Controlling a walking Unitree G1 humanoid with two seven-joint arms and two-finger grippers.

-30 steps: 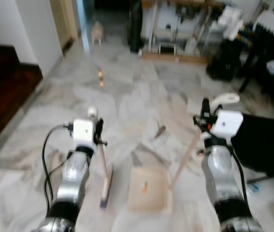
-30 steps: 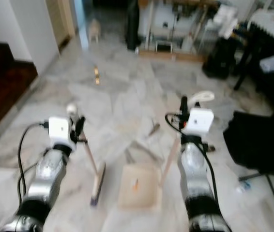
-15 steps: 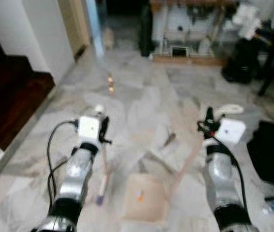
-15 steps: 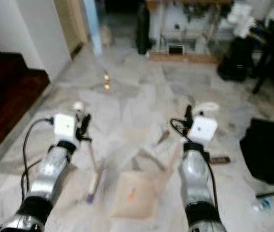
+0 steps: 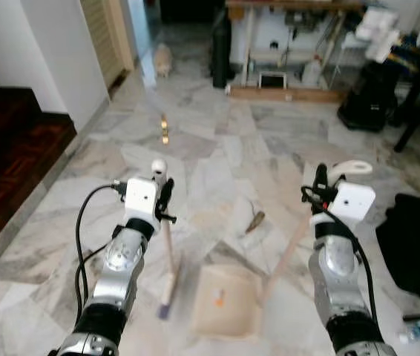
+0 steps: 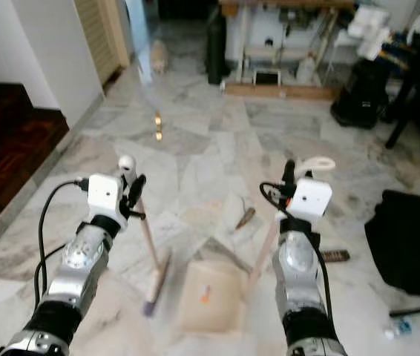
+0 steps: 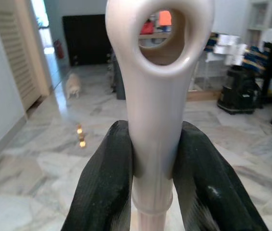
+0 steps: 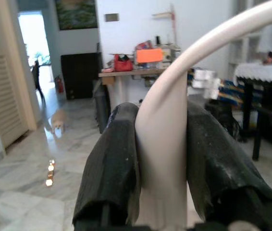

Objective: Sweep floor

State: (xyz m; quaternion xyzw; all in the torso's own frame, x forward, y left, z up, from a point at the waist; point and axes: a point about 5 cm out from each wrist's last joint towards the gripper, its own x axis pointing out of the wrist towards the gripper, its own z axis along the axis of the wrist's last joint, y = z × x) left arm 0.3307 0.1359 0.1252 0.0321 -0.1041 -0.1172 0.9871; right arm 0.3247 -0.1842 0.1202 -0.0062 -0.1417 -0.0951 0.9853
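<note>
Two tools in hand: left gripper clamps broom, right gripper clamps dustpan; leaf-like debris remains unswept on floor.

Head stereo downward; wrist cameras close, forward.

Both silver arms reach forward and down from the bottom of the head views, roughly parallel, wrists raised with white camera boxes on top. Left gripper points forward, nearly level, its two black fingers clamped on either side of the broom handle just below the looped end. Right gripper is likewise nearly level, black fingers pressed against both sides of the dustpan handle. Black cables loop off both wrists.
</note>
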